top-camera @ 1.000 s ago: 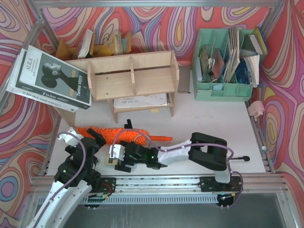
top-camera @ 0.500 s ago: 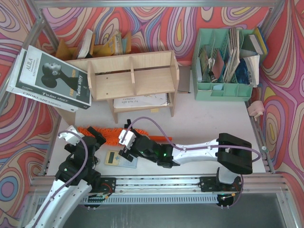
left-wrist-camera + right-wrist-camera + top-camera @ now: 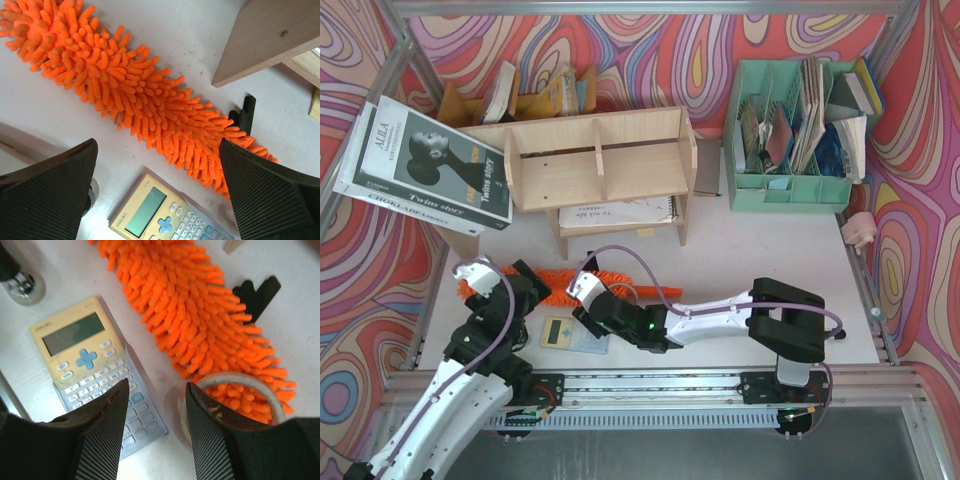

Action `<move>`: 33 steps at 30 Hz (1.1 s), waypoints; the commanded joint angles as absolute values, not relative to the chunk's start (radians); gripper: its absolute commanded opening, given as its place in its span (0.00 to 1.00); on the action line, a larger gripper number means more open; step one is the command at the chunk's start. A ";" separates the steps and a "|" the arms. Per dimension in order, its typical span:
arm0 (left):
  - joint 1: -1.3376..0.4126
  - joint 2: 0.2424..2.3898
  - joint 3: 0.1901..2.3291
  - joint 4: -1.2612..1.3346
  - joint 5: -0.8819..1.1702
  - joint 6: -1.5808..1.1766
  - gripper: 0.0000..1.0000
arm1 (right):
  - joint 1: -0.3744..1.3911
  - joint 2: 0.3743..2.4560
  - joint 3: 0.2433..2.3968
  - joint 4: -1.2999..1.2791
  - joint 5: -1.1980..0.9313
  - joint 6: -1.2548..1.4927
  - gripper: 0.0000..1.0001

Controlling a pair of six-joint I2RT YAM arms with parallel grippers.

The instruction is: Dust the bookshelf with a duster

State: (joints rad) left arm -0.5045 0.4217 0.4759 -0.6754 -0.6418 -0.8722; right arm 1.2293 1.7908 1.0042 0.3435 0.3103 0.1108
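The orange fluffy duster [image 3: 558, 284] lies on the white table in front of the pale-wood bookshelf [image 3: 595, 165]. My arms cover much of it from above, and its handle sticks out to the right past the right gripper. My left gripper [image 3: 517, 290] hangs open over the duster's left part; in the left wrist view the duster [image 3: 135, 95] runs diagonally just beyond the open left gripper [image 3: 157, 150]. My right gripper [image 3: 588, 297] is low at the duster's middle. In the right wrist view the right gripper [image 3: 157, 390] has its jaws apart over bare table, between the calculator [image 3: 85, 365] and the duster [image 3: 200, 315].
A beige calculator [image 3: 565, 333] lies just in front of the duster. A pale ring [image 3: 235, 377] lies over the duster's end, and a small black piece [image 3: 255, 292] sits beside it. A large book [image 3: 425, 160] leans at the left. A mint-green organiser [image 3: 795, 130] stands at the back right.
The right gripper swung from above the calculator up to the duster's middle, and its jaws narrowed. The left gripper stayed over the duster's left part.
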 commanded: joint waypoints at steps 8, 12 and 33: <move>-0.499 0.374 0.493 -0.707 -0.605 -0.880 0.98 | 1.221 1.810 1.048 0.231 0.443 0.250 0.44; -0.500 0.385 0.497 -0.711 -0.580 -0.894 0.98 | 1.220 1.822 1.078 0.152 0.485 0.304 0.40; -0.499 0.495 0.541 -0.690 -0.574 -0.928 0.98 | 1.212 1.847 1.106 0.036 0.457 0.423 0.41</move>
State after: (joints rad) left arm -0.5041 0.5026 0.5385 -0.6857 -0.5640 -0.9100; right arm 1.2171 1.8656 1.1152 0.0475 0.4343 0.3962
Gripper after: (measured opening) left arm 0.984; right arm 0.409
